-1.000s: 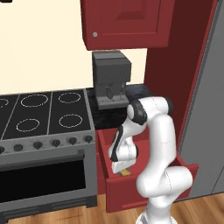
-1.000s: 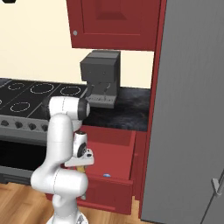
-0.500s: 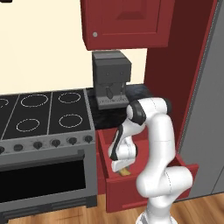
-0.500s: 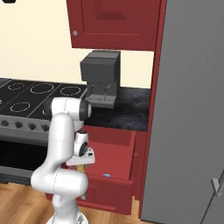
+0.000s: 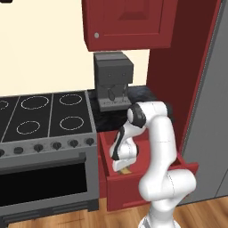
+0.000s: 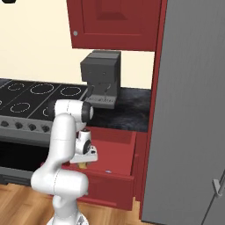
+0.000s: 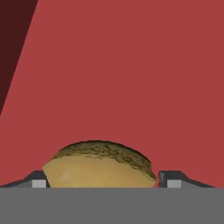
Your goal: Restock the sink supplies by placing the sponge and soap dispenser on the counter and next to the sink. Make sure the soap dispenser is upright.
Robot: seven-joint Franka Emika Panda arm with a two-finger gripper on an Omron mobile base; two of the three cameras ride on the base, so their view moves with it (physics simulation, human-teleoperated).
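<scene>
Two fingertips of the end effector (image 7: 103, 183) flank the sponge (image 7: 99, 165) low in frame, not visibly gripping; off-centre closure could squeeze it away.

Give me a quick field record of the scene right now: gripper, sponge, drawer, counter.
gripper: reaching down into the open drawer, jaws either side of the sponge; whether they grip it cannot be told
sponge: yellow-tan with a darker brownish top, lying on the drawer floor
drawer: red, pulled open below the counter
counter: black speckled, bearing a grey coffee machine
stove: left of the drawer
</scene>
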